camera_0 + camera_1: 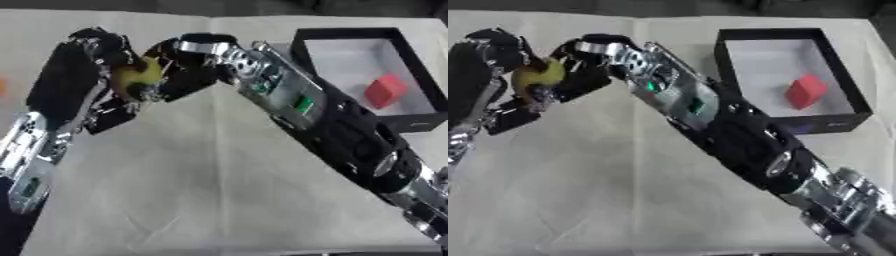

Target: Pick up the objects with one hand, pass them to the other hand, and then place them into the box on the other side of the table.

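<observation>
At ten o'clock on the table [219,190], the left hand [92,60] and right hand [184,70] meet, both with fingers curled around a yellow-green object [138,76] held between them above the cloth. At two o'clock, the black box [411,65] contains a red block [385,91].

1. A table [219,200] fills nearly the whole view, covered by a pale, creased cloth [605,200].
2. A straight fold runs down the cloth's middle.
3. Beyond the table's far edge lies a dark strip of floor [175,5].
</observation>
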Motion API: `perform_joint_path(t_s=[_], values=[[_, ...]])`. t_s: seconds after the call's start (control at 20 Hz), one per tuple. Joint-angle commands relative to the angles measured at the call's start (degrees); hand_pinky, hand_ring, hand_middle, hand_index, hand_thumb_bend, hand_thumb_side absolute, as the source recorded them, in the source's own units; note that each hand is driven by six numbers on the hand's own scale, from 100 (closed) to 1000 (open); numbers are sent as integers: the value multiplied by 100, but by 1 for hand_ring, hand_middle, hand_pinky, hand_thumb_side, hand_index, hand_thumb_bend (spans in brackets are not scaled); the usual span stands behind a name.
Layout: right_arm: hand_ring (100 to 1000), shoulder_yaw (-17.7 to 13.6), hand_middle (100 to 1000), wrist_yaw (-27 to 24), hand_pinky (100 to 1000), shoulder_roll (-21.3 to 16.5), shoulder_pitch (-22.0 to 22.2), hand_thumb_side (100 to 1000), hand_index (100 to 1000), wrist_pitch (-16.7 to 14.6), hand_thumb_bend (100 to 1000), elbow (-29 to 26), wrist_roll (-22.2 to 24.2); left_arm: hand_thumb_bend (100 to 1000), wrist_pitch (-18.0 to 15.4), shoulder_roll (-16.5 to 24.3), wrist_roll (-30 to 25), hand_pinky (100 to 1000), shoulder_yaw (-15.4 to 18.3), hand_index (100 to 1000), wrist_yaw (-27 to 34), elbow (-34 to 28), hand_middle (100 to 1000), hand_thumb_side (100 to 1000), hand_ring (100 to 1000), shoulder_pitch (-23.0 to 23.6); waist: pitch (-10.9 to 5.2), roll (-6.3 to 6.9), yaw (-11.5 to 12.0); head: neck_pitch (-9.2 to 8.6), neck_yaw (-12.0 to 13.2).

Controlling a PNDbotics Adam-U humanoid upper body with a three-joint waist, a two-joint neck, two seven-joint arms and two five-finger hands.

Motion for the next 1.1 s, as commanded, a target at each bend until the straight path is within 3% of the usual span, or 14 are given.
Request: perform_joint_path(t_s=[0.05,0.1,0.15,0.3,0.45,0.55,0.6,0.7,0.75,0.8,0.9,1.0,1.05,1.1], values=[[753,-19,470,-562,877,-14,-60,162,676,145,214,56,-324,100,-61,-27,86,582,34,507,-82,-115,385,100,438,-112,-96,19,8,14,-30],[725,-15,412,-764,871,-10,-58,118,614,184,166,80,-438,100,-72,-30,106,586,37,514,-124,-109,391,100,444,-112,-97,19,8,18,-32],[694,-17,360,-957,864,-6,-56,100,560,223,172,105,-569,100,-82,-34,126,591,40,524,-161,-102,400,100,450,-111,-98,20,9,21,-37],[637,5,283,-1497,856,-6,-49,100,486,312,255,114,-909,100,-99,-45,181,607,39,552,-229,-73,425,100,466,-108,-106,22,11,32,-53],[615,27,268,-1844,853,-38,-38,100,472,348,320,66,-1149,372,-66,-51,218,659,44,646,-267,-42,504,100,523,-99,-116,21,3,50,-65],[600,16,263,-2021,850,-67,-20,100,468,365,361,25,-1255,565,13,-48,238,732,58,765,-274,-28,626,100,627,-90,-123,23,-3,62,-69],[598,-2,262,-2104,850,-84,-6,100,467,368,367,-2,-1313,581,68,-44,247,742,68,792,-279,-26,648,100,647,-85,-125,24,-5,67,-70],[594,-57,262,-2282,849,-112,30,100,467,372,386,-46,-1461,729,171,-29,219,812,79,905,-315,-14,787,100,763,-79,-129,27,-13,76,-71],[593,-91,264,-2383,849,-133,53,100,468,363,320,-76,-1536,755,231,-22,179,826,93,919,-366,-9,797,126,774,-72,-131,29,-16,80,-72],[592,-129,263,-2477,848,-162,79,100,469,351,387,-111,-1609,791,309,-17,144,831,121,938,-391,-1,810,211,777,-57,-132,32,-20,82,-71],[585,-225,262,-2632,846,-257,144,100,468,325,387,-191,-1747,823,499,17,64,833,200,950,-351,29,815,315,780,-20,-138,41,-25,90,-67],[583,-331,262,-2763,845,-385,216,100,468,300,385,-273,-1875,829,667,93,-12,829,269,950,-268,38,814,344,777,10,-145,53,-31,92,-59],[581,-390,264,-2830,845,-451,256,100,468,287,269,-311,-1939,831,722,140,-50,822,294,949,-224,37,809,357,774,24,-148,60,-36,92,-57],[581,-461,262,-2903,846,-520,297,100,468,267,384,-343,-2013,832,754,194,-90,821,315,944,-178,33,800,368,769,37,-150,69,-42,96,-55]])
